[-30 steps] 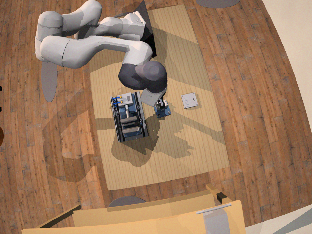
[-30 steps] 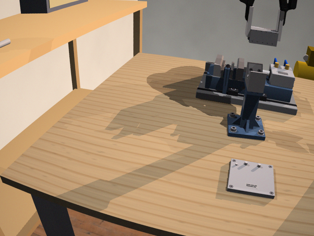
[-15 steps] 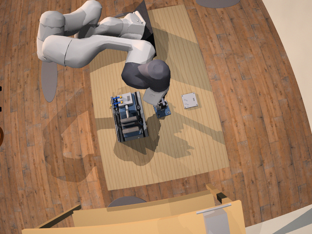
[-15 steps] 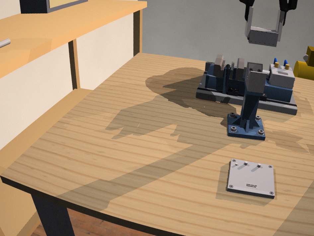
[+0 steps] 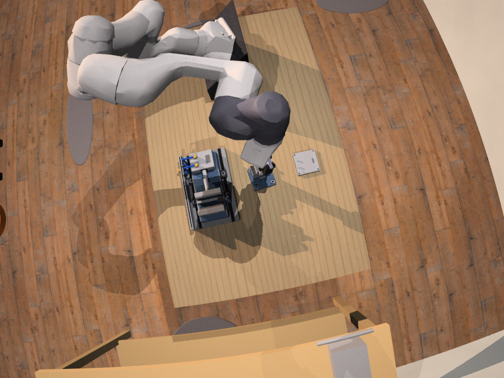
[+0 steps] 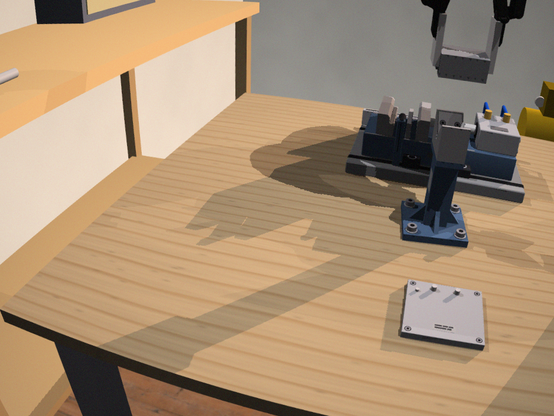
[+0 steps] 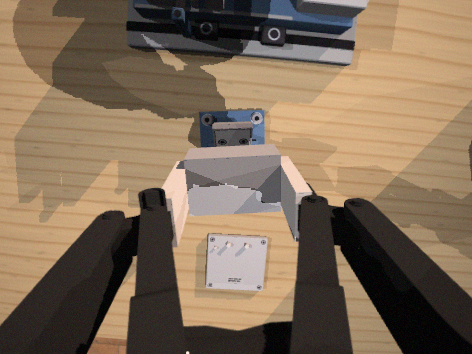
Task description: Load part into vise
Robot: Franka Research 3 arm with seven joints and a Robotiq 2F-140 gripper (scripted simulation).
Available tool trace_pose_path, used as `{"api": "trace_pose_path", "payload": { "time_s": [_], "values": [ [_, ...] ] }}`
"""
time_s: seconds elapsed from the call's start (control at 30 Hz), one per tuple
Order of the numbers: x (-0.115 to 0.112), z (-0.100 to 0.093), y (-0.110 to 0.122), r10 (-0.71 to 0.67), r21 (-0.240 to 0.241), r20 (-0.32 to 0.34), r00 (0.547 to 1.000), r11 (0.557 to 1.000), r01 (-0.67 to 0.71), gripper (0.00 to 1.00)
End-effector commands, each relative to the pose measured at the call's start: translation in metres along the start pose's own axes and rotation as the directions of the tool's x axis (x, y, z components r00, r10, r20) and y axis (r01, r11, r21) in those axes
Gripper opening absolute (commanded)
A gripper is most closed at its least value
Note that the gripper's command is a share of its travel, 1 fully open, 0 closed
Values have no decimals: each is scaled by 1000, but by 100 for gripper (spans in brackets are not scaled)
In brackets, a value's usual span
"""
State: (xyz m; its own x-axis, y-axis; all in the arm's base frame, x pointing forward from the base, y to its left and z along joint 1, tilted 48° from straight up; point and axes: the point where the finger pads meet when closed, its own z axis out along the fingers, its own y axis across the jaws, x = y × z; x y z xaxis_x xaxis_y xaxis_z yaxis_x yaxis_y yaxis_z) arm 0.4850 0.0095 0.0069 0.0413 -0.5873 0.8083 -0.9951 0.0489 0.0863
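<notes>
My gripper [image 6: 465, 55] [image 7: 233, 177] is shut on the part, one finger pad at each end. The part [image 6: 463, 67] [image 7: 233, 165], a grey block, hangs level in the air, well above the table; I cannot make out its slot. In the wrist view the V-block [image 6: 451, 145] [image 7: 233, 135] shows just beyond the part, on its blue pedestal. The vise stands beside the V-block, open, with the fixed jaw [image 5: 211, 210] [image 6: 385, 117] apart from the moving jaw [image 5: 207, 193] [image 6: 423, 121]. I cannot make out the work stop clearly. The infeed plate [image 5: 306, 162] [image 6: 443, 313] [image 7: 236, 265] bears no part.
The air cylinder [image 5: 201, 160] [image 6: 497, 134] with its blue hoses stands at the moving-jaw end of the vise. The pedestal's bolted blue foot [image 5: 262, 183] [image 6: 434, 237] stands between vise and infeed plate. A wooden shelf [image 6: 178, 31] is at the left in the exterior view.
</notes>
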Motion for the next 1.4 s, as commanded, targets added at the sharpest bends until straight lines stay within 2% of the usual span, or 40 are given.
{"api": "trace_pose_path", "payload": {
  "time_s": [0.0, 0.23, 0.3, 0.8, 0.87, 1.37],
  "values": [
    [3, 0, 1, 18, -2, -48, 999, 1000, -18, 0],
    [1, 0, 0, 17, -2, -124, 992, 1000, -18, 0],
    [1, 0, 0, 17, -2, -124, 992, 1000, -18, 0],
    [-3, 1, 0, 16, -2, -300, 954, 1000, -18, 0],
    [-3, 1, 0, 16, -2, -300, 954, 1000, -18, 0],
    [-7, 2, 0, 15, -2, -456, 890, 1000, -18, 0]
  ]
}}
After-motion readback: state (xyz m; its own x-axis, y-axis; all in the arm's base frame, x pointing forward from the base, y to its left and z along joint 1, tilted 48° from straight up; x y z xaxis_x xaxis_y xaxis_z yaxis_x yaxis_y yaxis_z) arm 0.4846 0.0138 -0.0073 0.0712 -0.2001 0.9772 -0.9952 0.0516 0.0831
